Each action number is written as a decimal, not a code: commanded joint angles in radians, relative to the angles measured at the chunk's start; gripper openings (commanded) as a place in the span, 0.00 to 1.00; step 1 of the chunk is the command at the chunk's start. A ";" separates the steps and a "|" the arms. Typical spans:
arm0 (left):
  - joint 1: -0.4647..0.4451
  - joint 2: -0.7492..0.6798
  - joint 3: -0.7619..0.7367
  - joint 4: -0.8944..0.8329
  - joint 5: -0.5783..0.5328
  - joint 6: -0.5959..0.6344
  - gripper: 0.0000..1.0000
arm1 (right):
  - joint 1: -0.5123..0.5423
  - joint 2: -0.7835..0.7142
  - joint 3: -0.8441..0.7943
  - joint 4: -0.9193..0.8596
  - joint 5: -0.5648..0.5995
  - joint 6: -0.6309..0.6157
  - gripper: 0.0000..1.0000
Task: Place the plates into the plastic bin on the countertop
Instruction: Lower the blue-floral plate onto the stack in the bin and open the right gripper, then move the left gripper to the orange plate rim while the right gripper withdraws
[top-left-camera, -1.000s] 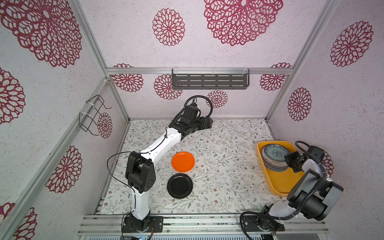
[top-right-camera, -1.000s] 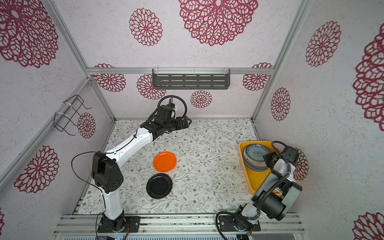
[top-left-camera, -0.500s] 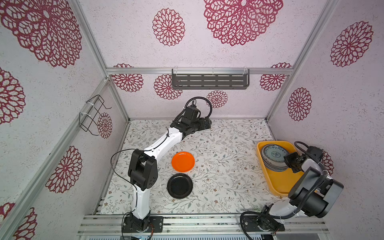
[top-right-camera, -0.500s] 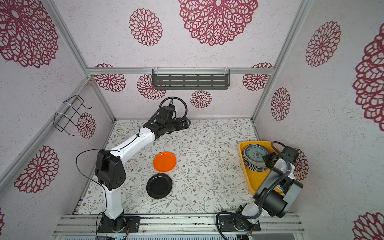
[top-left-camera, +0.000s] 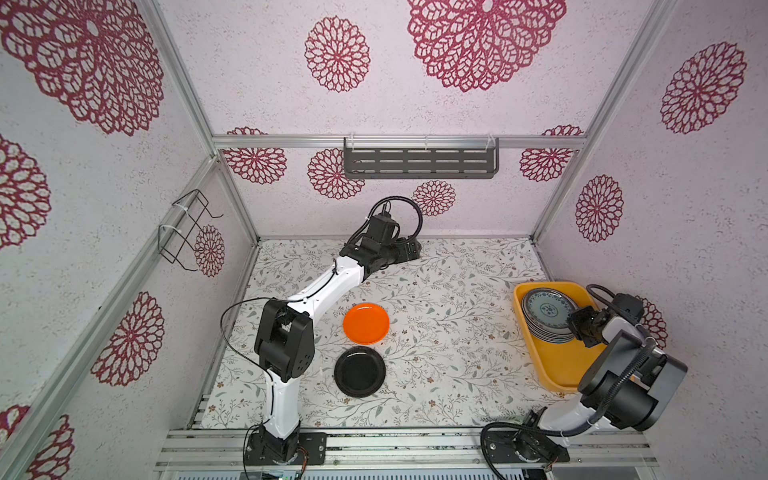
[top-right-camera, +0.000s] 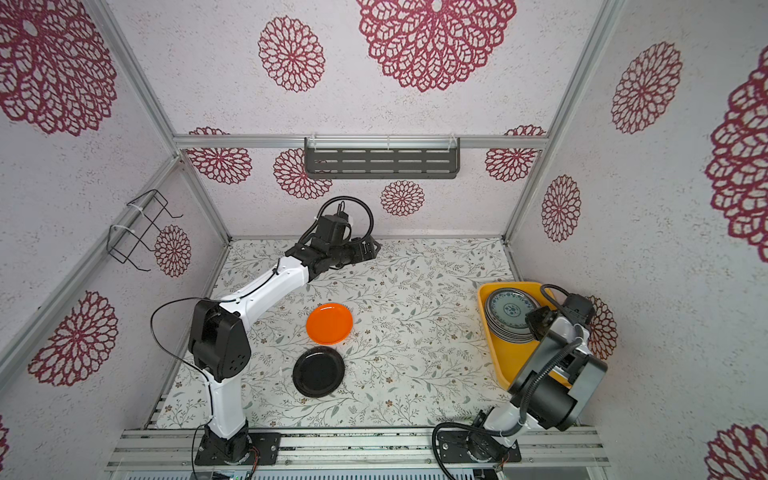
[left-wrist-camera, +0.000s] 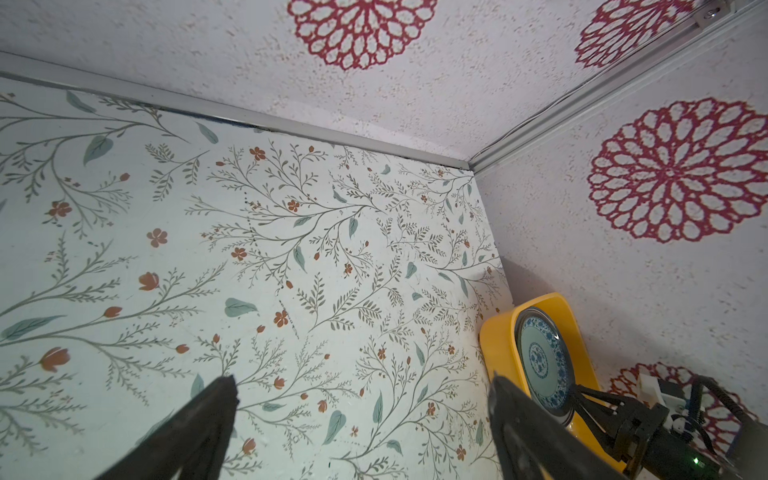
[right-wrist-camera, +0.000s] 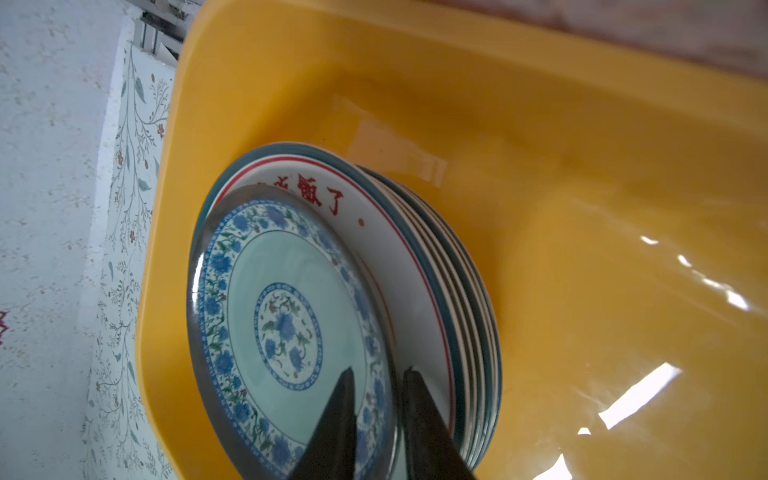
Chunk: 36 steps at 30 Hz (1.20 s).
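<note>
While the right pincer (right-wrist-camera: 378, 370) reaches into the yellow bin (top-left-camera: 569, 365) at the right edge of the desk (top-left-camera: 449, 316), its 2 fingers stand a little apart astride the rim of the blue-flowered plate (right-wrist-camera: 286, 320). 1 finger is over the plate's face and 1 behind its edge, so the pincer is parted rather than clamped. That plate lies on top of a stack of plates (top-left-camera: 540, 332) at the far end of the bin, sitting off-centre on a white plate with red characters (right-wrist-camera: 328, 195). More teal-edged rims show beneath.

Over by the back wall, the left pincer (left-wrist-camera: 362, 380) is spread wide open above the desk, with only the leafy print showing between its fingers.

2 plates lie flat on the desk in both top views: the orange plate (top-left-camera: 365, 323) and, nearer the front, the black plate (top-left-camera: 360, 372). They sit just beside each other, though I cannot tell whether their rims touch. Both are close to the left arm's elbow and well apart from the bin
</note>
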<state>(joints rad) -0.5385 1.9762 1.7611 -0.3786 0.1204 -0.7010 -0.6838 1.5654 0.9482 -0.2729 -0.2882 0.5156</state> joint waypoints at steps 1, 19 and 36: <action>0.012 -0.068 -0.028 0.030 -0.017 0.003 0.97 | -0.002 -0.006 0.029 -0.029 0.029 -0.017 0.37; 0.208 -0.222 -0.290 0.072 0.098 -0.068 0.97 | 0.139 -0.291 0.096 -0.125 0.124 -0.022 0.81; 0.407 -0.354 -0.687 -0.049 0.370 0.053 0.98 | 0.742 -0.389 -0.015 0.098 0.247 0.137 0.95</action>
<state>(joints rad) -0.1383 1.6283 1.0924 -0.3885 0.3977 -0.7071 -0.0132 1.1679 0.9337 -0.2646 -0.0879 0.5968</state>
